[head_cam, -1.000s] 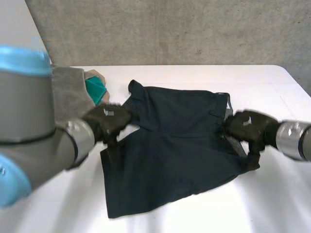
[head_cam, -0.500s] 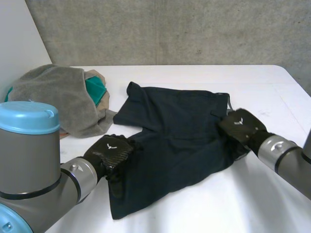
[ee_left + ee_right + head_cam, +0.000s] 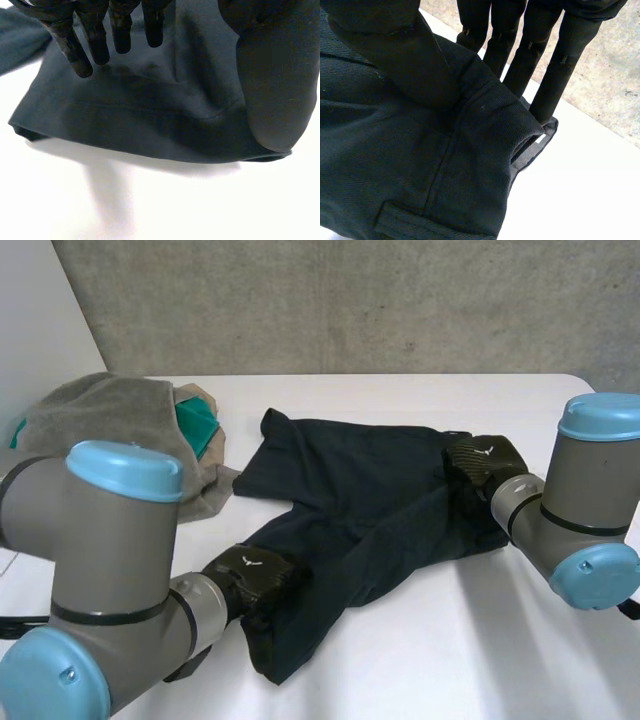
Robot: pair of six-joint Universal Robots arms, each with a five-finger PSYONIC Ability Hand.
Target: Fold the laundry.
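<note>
The dark shorts (image 3: pixel 370 500) are lying spread but skewed on the white table (image 3: pixel 520 640), and no fold is showing yet. The right hand (image 3: pixel 478 458) is pinching the waistband corner between its thumb and straight fingers (image 3: pixel 561 65). The left hand (image 3: pixel 250 572) is sitting on one leg, near its hem (image 3: pixel 150 145) (whether it is gripping, I cannot tell). A grey towel (image 3: pixel 100 420) and other pieces are waiting in a pile beside the shorts, so I judge nearly all the folding is lying ahead.

The head camera overlooks the table (image 3: pixel 420 660); both wrist cameras sit close on the shorts (image 3: pixel 370 500).
</note>
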